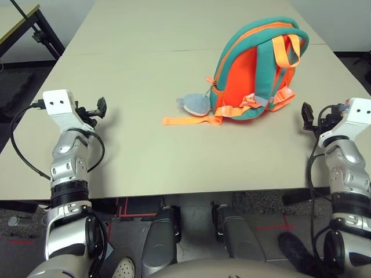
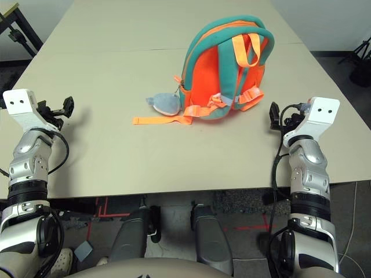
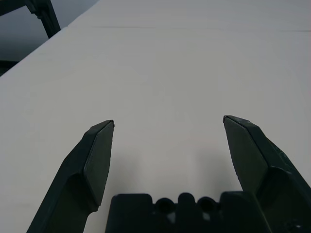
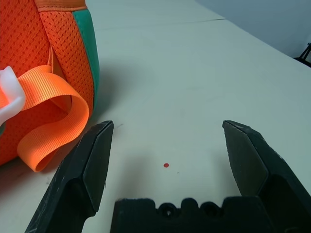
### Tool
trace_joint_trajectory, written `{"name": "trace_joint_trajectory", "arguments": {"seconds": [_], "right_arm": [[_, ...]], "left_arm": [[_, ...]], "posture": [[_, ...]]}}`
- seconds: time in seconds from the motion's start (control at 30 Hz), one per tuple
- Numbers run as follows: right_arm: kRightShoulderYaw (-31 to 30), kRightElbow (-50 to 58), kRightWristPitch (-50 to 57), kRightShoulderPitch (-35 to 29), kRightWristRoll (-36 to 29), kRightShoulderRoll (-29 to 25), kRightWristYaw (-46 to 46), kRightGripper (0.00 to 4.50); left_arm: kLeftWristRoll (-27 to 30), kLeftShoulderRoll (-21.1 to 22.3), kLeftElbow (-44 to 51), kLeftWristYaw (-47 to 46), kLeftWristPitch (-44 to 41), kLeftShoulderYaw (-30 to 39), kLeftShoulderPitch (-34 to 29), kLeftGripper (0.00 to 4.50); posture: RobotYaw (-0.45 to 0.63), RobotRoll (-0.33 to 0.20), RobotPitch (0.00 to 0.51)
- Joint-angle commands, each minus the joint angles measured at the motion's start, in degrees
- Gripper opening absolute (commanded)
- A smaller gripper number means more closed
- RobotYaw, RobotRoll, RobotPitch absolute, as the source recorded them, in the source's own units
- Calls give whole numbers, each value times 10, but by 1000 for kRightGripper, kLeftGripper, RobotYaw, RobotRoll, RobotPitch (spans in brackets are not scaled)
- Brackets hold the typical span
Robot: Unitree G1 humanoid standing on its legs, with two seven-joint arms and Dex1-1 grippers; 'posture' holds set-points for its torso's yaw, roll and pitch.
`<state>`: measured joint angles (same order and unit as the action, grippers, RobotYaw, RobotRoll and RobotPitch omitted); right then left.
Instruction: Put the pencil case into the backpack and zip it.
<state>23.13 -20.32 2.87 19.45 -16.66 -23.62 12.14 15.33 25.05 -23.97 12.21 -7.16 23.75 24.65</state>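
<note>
The backpack (image 1: 246, 78), orange with teal trim, stands upright at the middle right of the table with its strap side toward me. Its grey-white plush charm (image 1: 194, 104) lies on the table at its left foot, and one orange webbing strap (image 1: 191, 120) trails leftward. The pencil case is out of view. My left gripper (image 1: 101, 108) hovers open over the table's left side, far from the backpack; nothing is between its fingers (image 3: 97, 155). My right gripper (image 1: 306, 114) is open just right of the backpack (image 4: 29, 58), holding nothing.
The beige table (image 1: 145, 156) has a seam running across behind the backpack and a front edge close to my body. A black metal stand (image 1: 43, 29) is off the table's far left corner. A small red dot (image 4: 166, 165) marks the table near the right gripper.
</note>
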Motion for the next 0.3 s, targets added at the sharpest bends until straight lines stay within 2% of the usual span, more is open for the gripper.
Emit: {"name": "trace_joint_trajectory", "arguments": {"seconds": [0.03,0.3], "right_arm": [[-3,-6,-7,-2,5,4,-4,4463],[-8,-17,-11,12,8,3,-1,4463]], "left_arm": [[-2,2,-13,-5,8,3,-9,4500],[1,0,-20,-9,16,2,-14,4500]], "posture": [[-23,0,184],[-23,0,171]]}}
